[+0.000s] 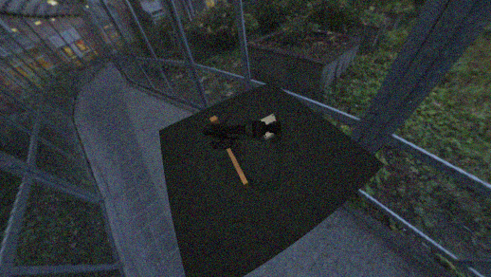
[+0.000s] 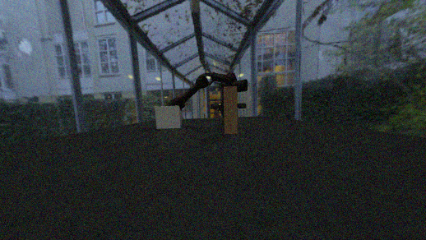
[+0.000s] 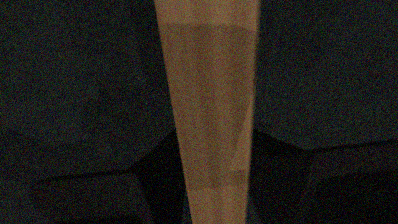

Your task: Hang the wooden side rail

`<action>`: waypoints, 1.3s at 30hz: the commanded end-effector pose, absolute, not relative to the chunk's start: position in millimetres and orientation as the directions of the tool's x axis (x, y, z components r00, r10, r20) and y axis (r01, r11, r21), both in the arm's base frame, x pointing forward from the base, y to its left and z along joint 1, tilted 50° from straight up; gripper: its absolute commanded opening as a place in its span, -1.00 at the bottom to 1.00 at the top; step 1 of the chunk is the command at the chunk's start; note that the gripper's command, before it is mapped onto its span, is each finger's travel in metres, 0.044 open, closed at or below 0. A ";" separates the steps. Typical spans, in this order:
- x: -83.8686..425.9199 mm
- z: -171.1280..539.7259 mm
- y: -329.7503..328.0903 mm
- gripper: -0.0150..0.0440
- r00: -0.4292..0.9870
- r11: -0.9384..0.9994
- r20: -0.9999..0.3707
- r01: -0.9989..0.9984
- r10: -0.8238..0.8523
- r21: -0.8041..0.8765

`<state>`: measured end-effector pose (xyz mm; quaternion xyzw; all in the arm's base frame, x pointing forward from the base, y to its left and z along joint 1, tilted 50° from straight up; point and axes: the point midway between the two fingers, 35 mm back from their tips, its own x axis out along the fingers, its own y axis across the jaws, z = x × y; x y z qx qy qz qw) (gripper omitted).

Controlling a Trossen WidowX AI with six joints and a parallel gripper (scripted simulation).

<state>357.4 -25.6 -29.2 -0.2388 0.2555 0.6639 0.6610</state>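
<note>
The wooden rail (image 1: 237, 167) (image 3: 210, 100) runs from its far end, nearest the top camera, back under the arm toward the post. The headboard post (image 1: 213, 119) (image 2: 230, 111) stands upright and hides the rail behind it in the exterior view. My gripper (image 1: 222, 141) (image 3: 206, 126) is shut on the rail, with a dark finger on each side in the wrist view. In the exterior view its finger parts show on both sides of the post. The hooks, slot and pins are not visible, so I cannot tell whether they touch. Whether the far end touches the table is unclear.
A pale block (image 1: 268, 119) (image 2: 168, 117) stands by the arm's base. The dark arm (image 1: 237, 129) (image 2: 193, 92) reaches from there over the rail, close to the post. The dark table (image 1: 294, 190) (image 2: 206, 185) has its left edge beyond the post and gripper in the top view.
</note>
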 end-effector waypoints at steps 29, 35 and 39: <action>357.8 -24.2 -34.9 -0.49 0.000 0.020 -0.655 -1.000 0.756 0.023; 357.8 -23.5 -35.6 -0.49 0.000 0.020 -0.655 -1.000 0.756 0.023; 357.8 -23.1 -36.1 -0.49 0.000 0.020 -0.655 -1.000 0.756 0.023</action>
